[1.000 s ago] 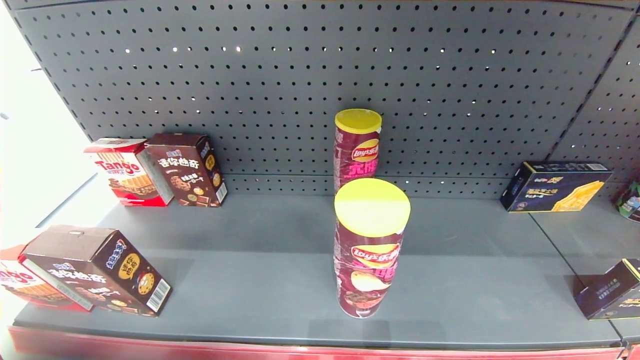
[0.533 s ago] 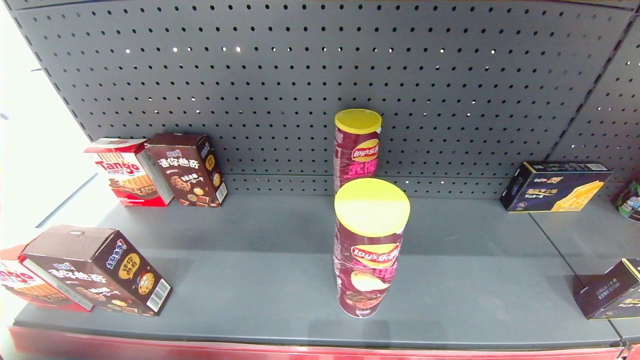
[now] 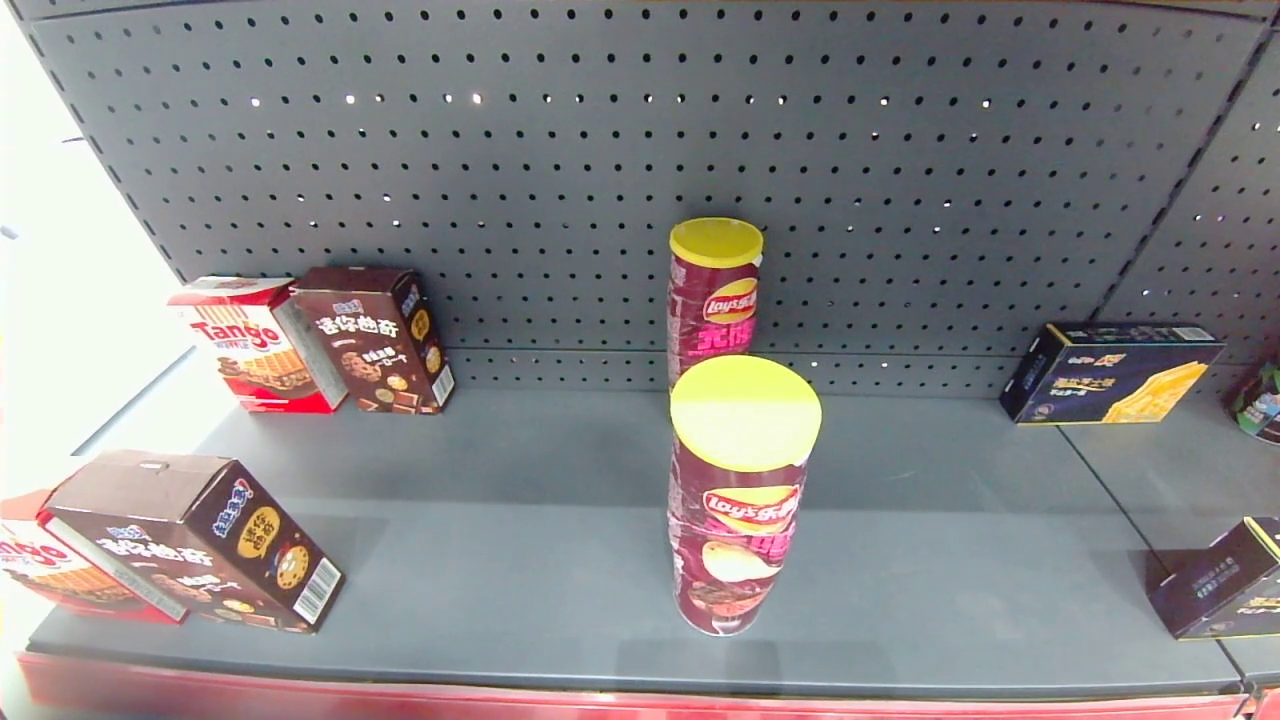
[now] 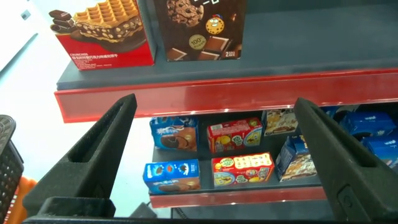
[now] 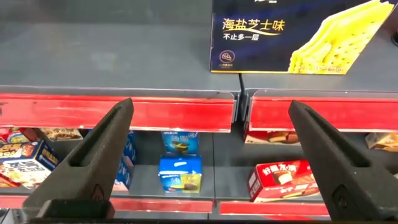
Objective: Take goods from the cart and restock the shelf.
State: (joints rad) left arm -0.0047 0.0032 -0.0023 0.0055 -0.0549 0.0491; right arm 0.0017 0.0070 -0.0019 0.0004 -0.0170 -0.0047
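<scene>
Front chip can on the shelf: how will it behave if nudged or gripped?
The front chip can stands upright, tall and narrow, so a push near its yellow lid would probably tip it, perhaps into the rear can. On its side it would likely roll. Its glossy round wall looks slippery.

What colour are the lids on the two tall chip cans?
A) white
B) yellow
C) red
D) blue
B: the front chip can and the back chip can both have bright yellow lids on top.
</scene>
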